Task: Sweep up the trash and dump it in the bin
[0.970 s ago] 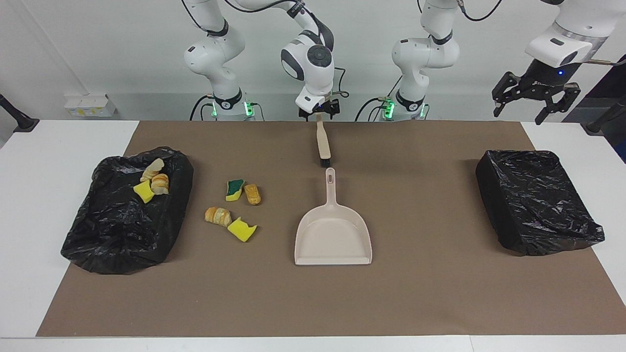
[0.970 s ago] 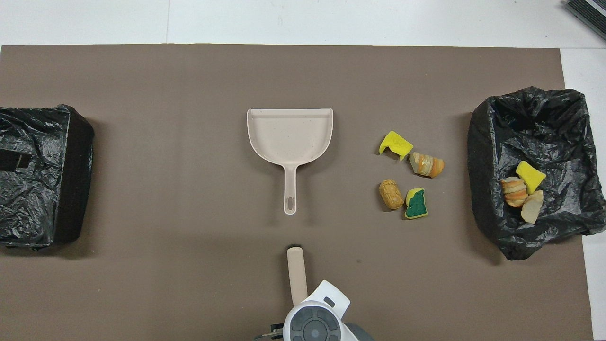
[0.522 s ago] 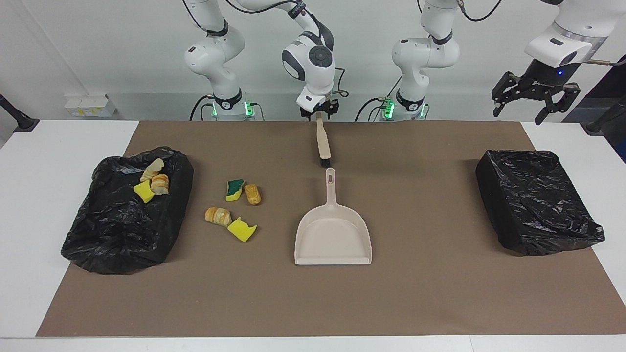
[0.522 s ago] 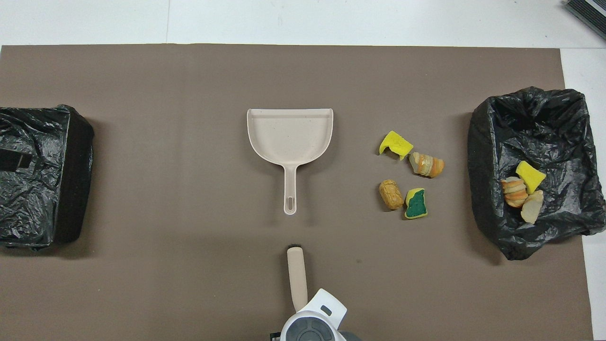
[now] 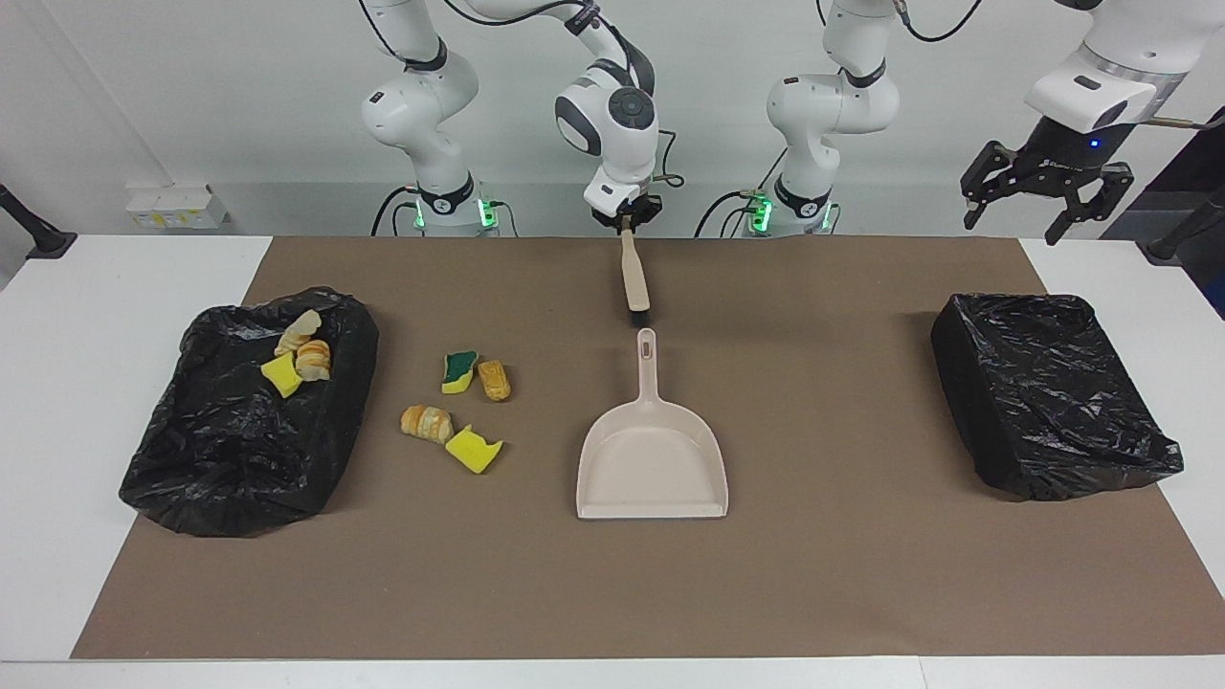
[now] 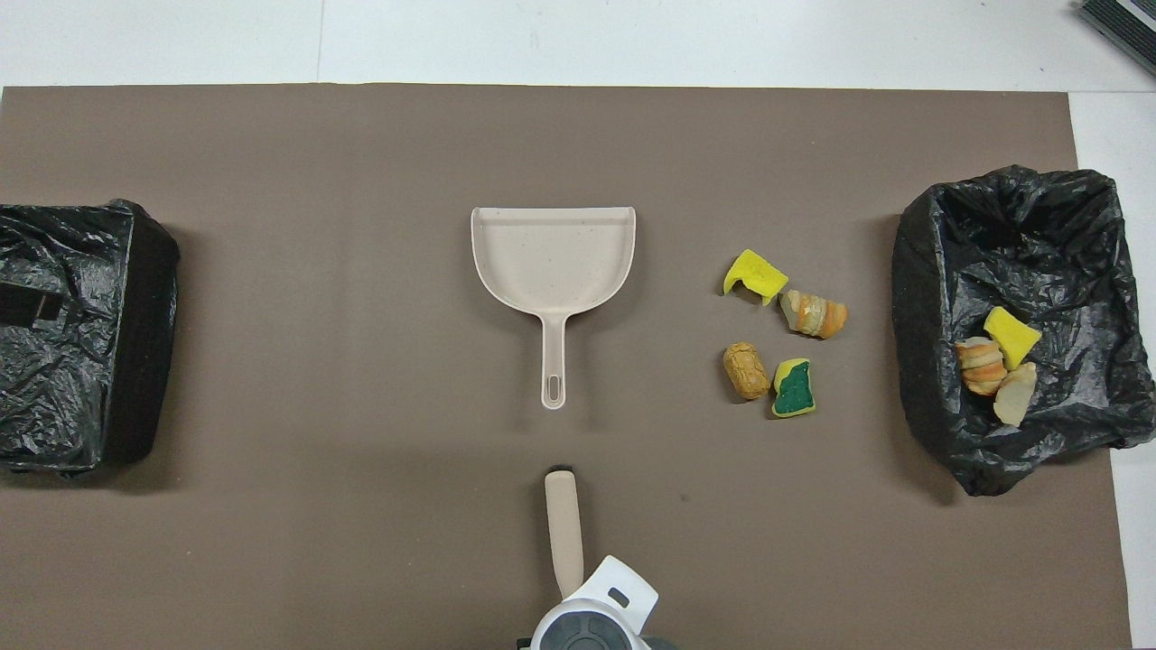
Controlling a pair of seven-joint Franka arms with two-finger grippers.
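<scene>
The right hand (image 5: 625, 220) has clenched onto the brush (image 5: 633, 277) over the brown mat (image 5: 813, 574); left hand (image 5: 1046, 196) released, waiting.

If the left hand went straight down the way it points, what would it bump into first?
Probably the black bin. The left hand hangs open at the left arm's end, above the black bin, though depth is hard to judge.

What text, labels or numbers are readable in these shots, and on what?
None readable.
White boxes on the sill past the right arm's end of the table: yellow marks, too small to read.
Brush, dustpan, both bins: no print visible.
Arm bases: green lights only, no lettering legible.
</scene>
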